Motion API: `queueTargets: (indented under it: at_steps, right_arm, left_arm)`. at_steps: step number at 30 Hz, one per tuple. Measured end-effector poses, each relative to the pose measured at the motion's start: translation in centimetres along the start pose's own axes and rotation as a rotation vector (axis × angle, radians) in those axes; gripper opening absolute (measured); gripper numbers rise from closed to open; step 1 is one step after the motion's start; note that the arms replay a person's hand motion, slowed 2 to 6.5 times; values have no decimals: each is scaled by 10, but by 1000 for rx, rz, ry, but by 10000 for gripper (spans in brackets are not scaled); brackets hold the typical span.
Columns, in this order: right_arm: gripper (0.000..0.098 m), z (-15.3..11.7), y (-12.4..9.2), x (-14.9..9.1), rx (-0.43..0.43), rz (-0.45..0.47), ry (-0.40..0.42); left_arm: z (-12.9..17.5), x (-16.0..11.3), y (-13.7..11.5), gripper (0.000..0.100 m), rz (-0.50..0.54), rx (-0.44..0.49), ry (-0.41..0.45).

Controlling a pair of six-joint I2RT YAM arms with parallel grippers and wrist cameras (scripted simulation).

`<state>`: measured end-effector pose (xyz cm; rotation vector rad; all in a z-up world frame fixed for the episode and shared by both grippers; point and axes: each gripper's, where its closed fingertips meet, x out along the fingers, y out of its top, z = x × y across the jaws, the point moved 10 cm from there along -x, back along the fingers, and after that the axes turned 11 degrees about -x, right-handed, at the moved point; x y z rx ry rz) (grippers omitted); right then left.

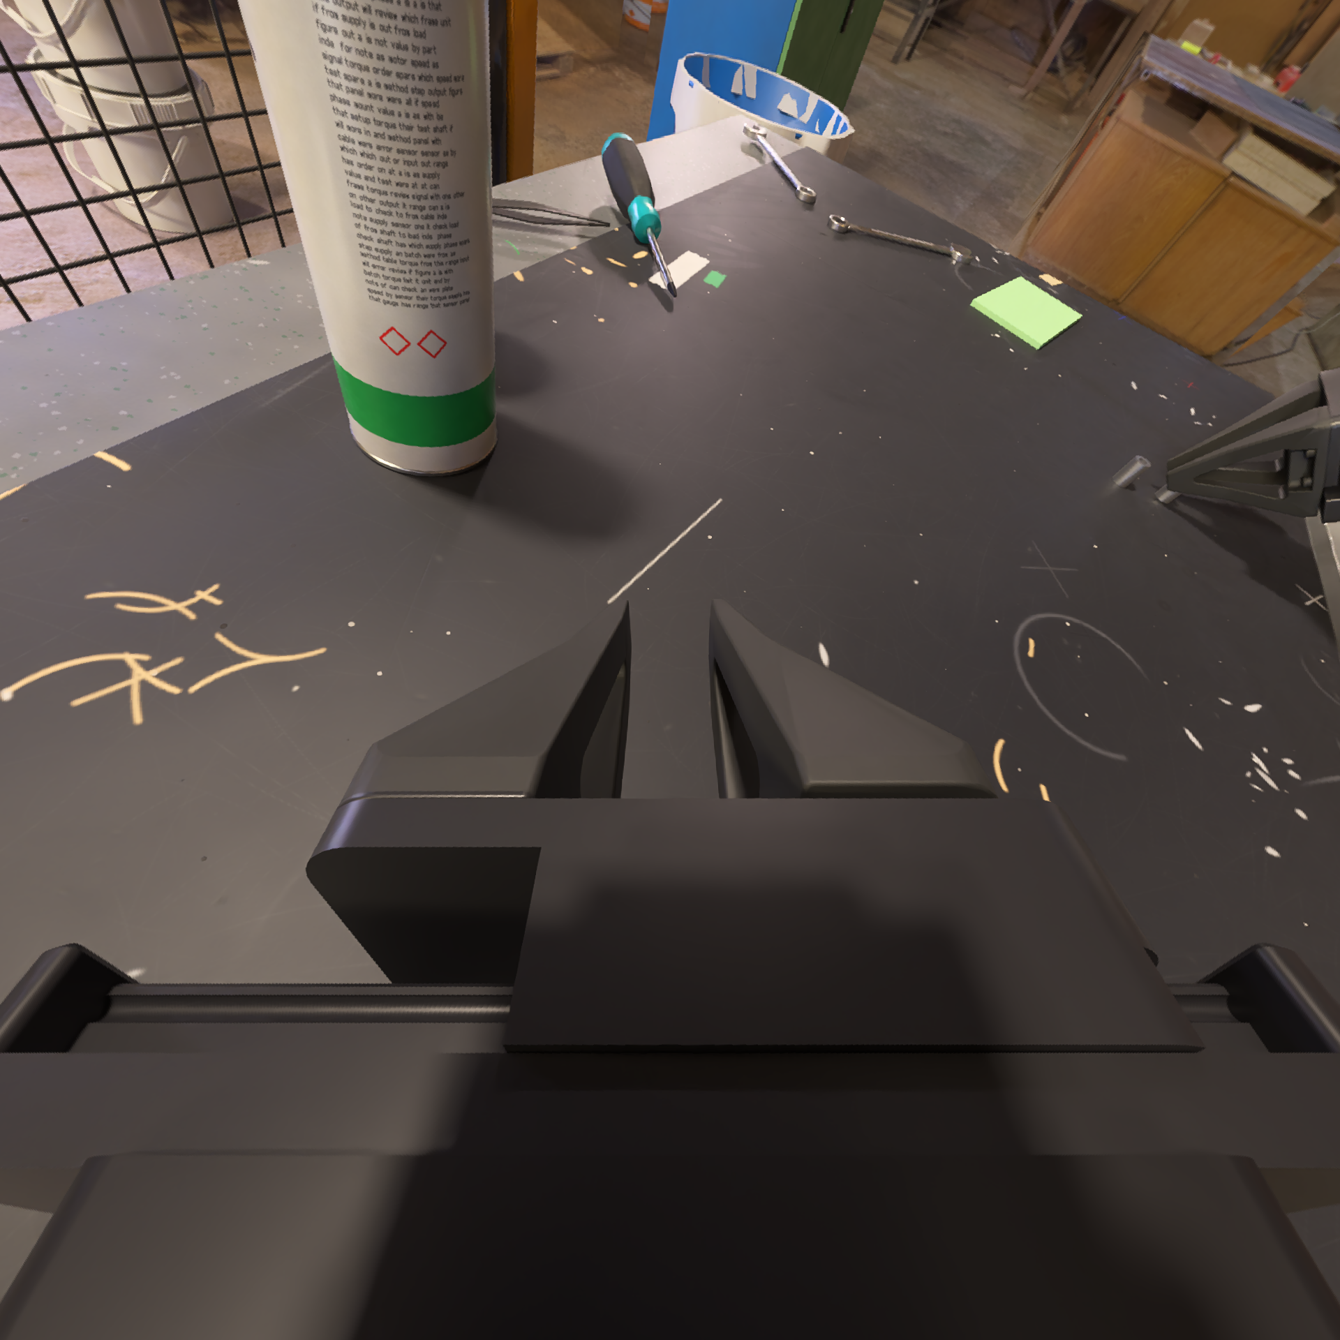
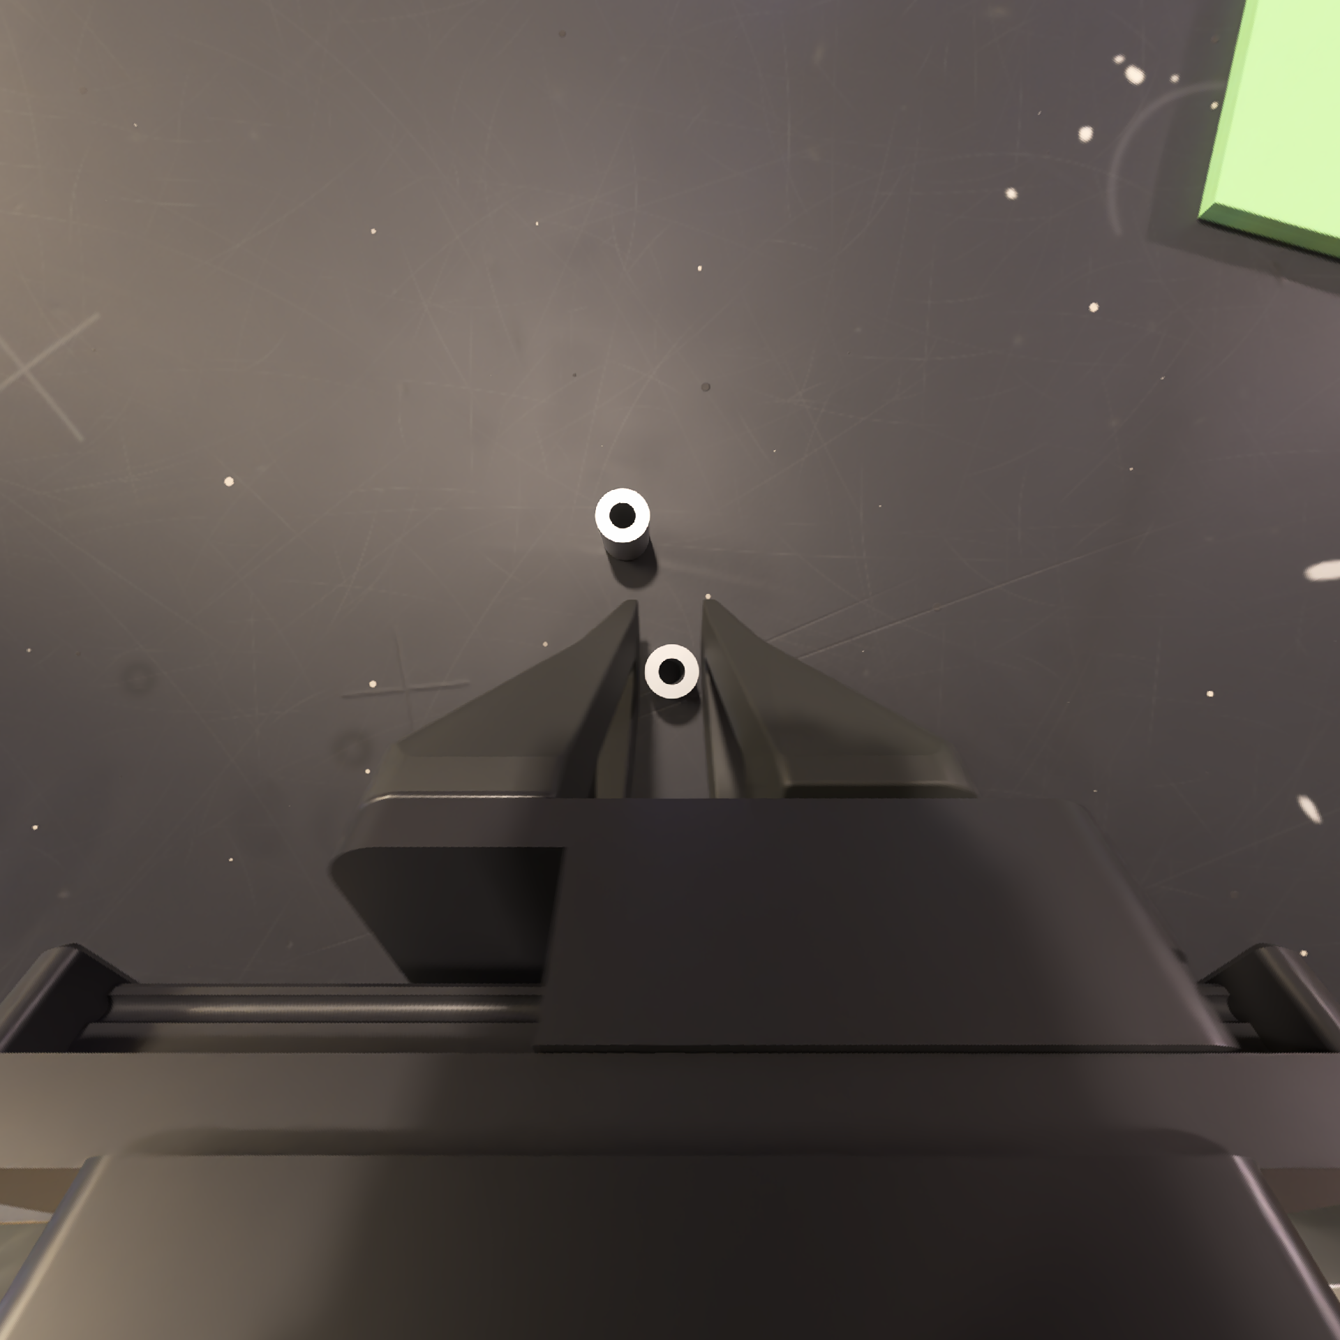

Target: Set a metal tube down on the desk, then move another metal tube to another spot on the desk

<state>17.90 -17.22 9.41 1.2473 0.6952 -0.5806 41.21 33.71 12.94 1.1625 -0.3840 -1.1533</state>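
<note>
Two short metal tubes stand upright on the dark desk [image 2: 290, 290]. One tube [image 2: 671, 671] sits between the fingers of my right gripper [image 2: 670, 603], which slant down and are closed narrowly around it, its base at the desk. The other tube [image 2: 622, 515] stands free just beyond the fingertips. In the left wrist view the right gripper [image 1: 1169, 487] is at the far right, with the free tube [image 1: 1131, 471] beside its tips. My left gripper [image 1: 668, 608] hovers low over the desk middle, its fingers a little apart and empty.
A tall white spray can with a green band [image 1: 406, 239] stands at the left. A teal-handled screwdriver [image 1: 632, 196], two wrenches [image 1: 782, 163] [image 1: 895, 238] and a white bucket [image 1: 761, 94] lie at the back. A green sticky pad [image 1: 1026, 312] [image 2: 1283, 130] lies near the tubes.
</note>
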Motion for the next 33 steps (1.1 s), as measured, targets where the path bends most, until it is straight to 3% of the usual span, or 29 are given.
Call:
queueTargets:
  at_steps: [4,13,21,29,33]
  right_arm:
    - [352,2,6,-5,-2,28,-9]
    - [379,-22,56,-19,23,220,89]
    - [387,-104,118,-3,-153,308,270]
    - [384,-191,167,33,-299,391,518]
    - [381,-226,190,55,-346,419,594]
  left_arm:
    - [0,0,0,183,0,-2,3]
    - [-1,0,0,183,0,-7,6]
    - [-1,0,0,183,-5,-10,11]
    - [-1,0,0,183,-2,-13,3]
    - [0,0,1,183,2,-7,3]
